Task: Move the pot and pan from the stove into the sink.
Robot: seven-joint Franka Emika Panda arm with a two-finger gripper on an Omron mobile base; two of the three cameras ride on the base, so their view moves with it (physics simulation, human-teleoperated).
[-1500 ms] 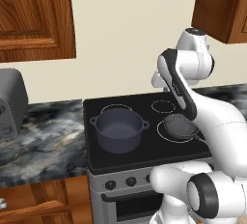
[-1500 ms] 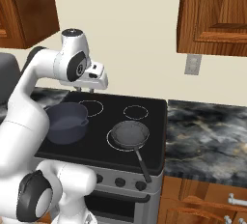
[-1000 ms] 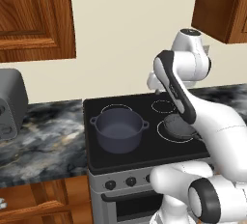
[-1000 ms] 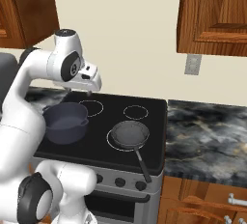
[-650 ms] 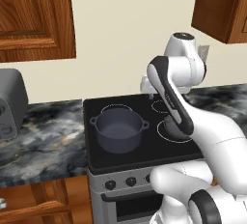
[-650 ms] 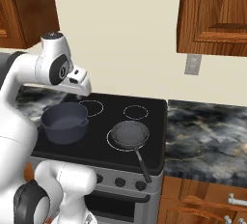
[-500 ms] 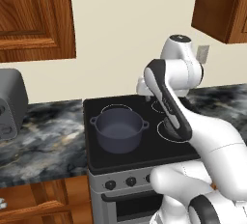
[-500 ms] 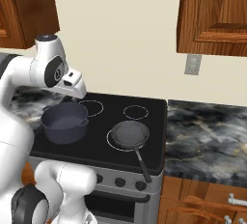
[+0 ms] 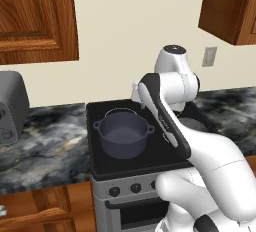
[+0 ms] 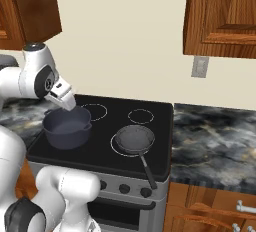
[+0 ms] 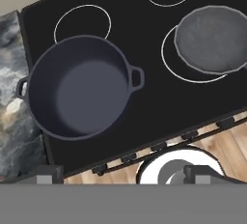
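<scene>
One stove [image 10: 75,148], a black glass cooktop over a grey steel front with a row of black knobs, carries both cooking vessels; four white burner rings are marked on the glass, two at the back bare and two at the front occupied. One pot [image 9: 122,134], deep, dark blue-grey and empty, stands upright on the front burner nearest the marbled counter [image 9: 47,141]; its two small loop handles project from opposite sides, which judging by their size gives a narrow purchase for a two-finger grip, so the rim may be the likelier hold. One pan [image 10: 135,138], shallow and dark grey, rests on the other front burner, slightly off the centre of its ring, with its single long thin handle reaching toward the front edge of the stove. Pot and pan stand apart and do not touch. The one gripper [image 10: 64,97] hangs above the pot, just over its rim in the right base view and not in contact with it; its jaws are spread wide and carry nothing, a stance that suits an approach to the pot as the first vessel to lift. Neither vessel has left the stove, so both transfers to the sink remain to be done.
</scene>
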